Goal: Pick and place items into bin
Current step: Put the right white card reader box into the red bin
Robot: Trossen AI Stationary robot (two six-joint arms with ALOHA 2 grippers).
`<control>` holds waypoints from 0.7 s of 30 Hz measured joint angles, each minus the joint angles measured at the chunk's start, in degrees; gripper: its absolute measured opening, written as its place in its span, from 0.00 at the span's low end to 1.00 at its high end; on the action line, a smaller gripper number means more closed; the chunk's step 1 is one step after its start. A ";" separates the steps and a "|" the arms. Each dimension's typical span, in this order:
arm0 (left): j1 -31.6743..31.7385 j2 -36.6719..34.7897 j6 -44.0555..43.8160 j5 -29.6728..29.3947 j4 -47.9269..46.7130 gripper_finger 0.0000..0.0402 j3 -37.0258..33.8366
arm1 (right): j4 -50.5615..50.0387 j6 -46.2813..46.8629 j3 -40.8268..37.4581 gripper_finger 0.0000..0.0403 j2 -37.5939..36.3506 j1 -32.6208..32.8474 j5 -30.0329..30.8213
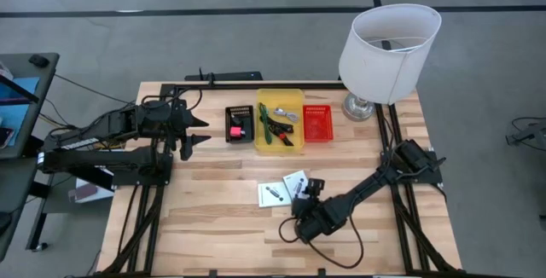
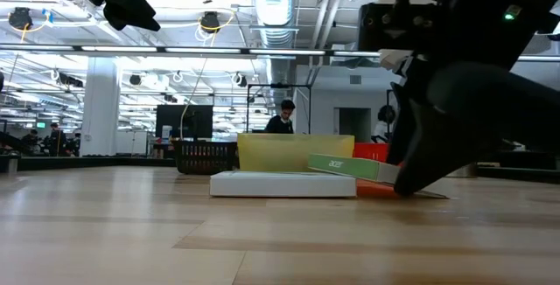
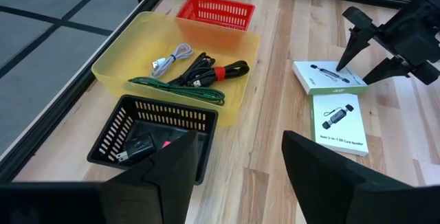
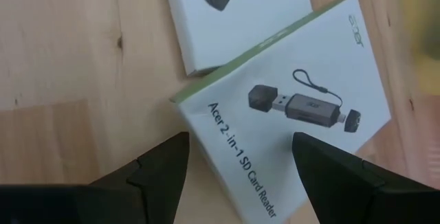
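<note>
Two white card-reader boxes lie on the table near its front. One box [image 1: 273, 194] lies flat. The other, green-edged box [image 4: 295, 107] is tilted, one end resting on the first [image 2: 280, 183]. My right gripper [image 4: 237, 165] points down at the green-edged box [image 3: 330, 76], open, a finger on each side of its corner. The yellow bin [image 1: 294, 101] holds a silver cable [image 3: 168, 59], a red-and-black cable [image 3: 216, 71] and a green cable [image 3: 179, 88]. My left gripper [image 3: 237, 176] hangs open at the left, above the table. My right gripper comes at the green-edged box from above, slanting down. One fingertip [image 3: 342, 64] stands at the box's top face [image 3: 323, 73]. I cannot tell whether it touches the box.
A black basket [image 1: 239, 123] left of the yellow bin holds a dark object and a tiny pink cube [image 3: 165, 143]. A red basket [image 1: 317, 122] stands to the bin's right. A white lamp [image 1: 388, 43] stands at the far right corner.
</note>
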 joint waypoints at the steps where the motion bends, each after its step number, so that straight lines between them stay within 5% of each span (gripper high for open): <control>1: 0.00 0.00 0.00 0.00 -0.02 0.51 0.00 | 0.26 0.00 0.00 0.63 0.00 -0.11 -0.16; 21: -0.02 0.00 0.00 0.00 -0.02 0.51 -0.02 | 4.12 -4.04 0.00 0.63 0.00 -1.09 -1.22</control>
